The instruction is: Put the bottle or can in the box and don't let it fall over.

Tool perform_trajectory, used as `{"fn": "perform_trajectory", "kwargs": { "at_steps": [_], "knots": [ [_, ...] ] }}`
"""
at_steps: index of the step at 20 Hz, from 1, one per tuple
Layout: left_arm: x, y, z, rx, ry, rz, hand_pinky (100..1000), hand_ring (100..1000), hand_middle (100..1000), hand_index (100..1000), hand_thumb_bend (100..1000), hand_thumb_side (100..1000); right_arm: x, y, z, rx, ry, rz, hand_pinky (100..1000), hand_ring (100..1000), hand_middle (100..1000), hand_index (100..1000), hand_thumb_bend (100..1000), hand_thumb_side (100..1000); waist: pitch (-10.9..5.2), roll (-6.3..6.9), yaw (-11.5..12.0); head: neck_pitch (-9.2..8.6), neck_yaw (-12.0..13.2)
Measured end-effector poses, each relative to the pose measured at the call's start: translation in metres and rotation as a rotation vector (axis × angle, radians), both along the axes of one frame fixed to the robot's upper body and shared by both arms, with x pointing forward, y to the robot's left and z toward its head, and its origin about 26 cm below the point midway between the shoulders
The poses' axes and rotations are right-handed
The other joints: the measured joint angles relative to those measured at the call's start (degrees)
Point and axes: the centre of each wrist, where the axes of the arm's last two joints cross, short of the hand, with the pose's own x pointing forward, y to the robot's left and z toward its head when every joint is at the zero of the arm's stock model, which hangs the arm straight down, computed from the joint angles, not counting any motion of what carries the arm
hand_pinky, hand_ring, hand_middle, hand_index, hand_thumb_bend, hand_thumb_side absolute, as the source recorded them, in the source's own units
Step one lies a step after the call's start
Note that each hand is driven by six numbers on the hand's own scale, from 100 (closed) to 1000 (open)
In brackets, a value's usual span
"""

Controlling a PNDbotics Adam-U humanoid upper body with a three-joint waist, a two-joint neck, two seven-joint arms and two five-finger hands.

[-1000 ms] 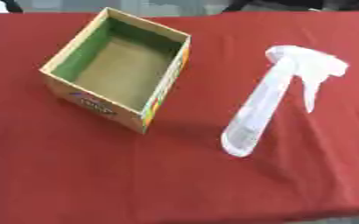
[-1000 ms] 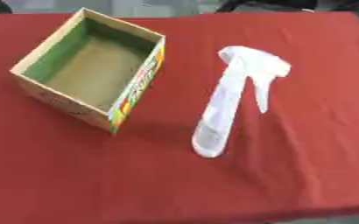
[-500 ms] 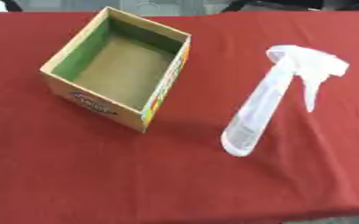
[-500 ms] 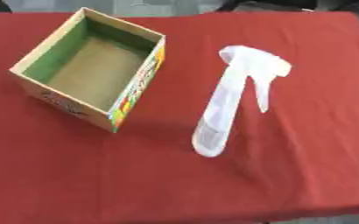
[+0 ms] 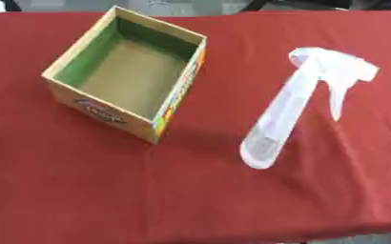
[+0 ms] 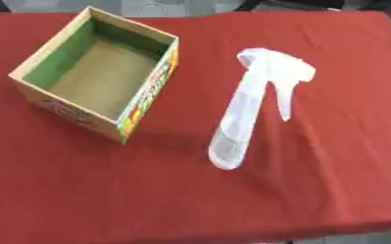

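Only the right hand has moved since a second ago: the bottle point(image 5: 295, 102) stands upright at right on the red counter point(image 5: 82, 190), box point(image 5: 128, 71) empty upper left, only a tip of the right hand in view, so fingers can't be judged.

Both eye views look steeply down on the red counter point(image 5: 82, 190), facing 12 o'clock. Near range. They share almost everything: box point(image 5: 124, 71) at 10 o'clock, spray bottle point(image 5: 291, 105) at 2 o'clock.
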Motion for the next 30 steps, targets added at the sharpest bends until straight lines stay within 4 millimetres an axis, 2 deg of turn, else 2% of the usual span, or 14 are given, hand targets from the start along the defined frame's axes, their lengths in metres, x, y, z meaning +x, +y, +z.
{"fn": "perform_trajectory", "kwargs": {
  "at_steps": [20, 30],
  "knots": [
    [0.0, 0.0, 0.0, 0.0, -0.003, 0.0, 493, 1000, 1000, 755, 309, 943, 0.006, 0.047, -0.018, -0.055, 0.269, -0.002, 856, 946, 944, 1000, 100, 1000, 0.0, 0.04, 0.33, 0.0, -0.97],
    [0.0, 0.0, 0.001, 0.0, -0.004, 0.0, 492, 1000, 1000, 752, 309, 941, 0.007, 0.06, -0.02, -0.077, 0.326, 0.026, 854, 946, 944, 1000, 100, 1000, -0.01, 0.01, 0.33, 0.0, -1.32]
  ]
}}
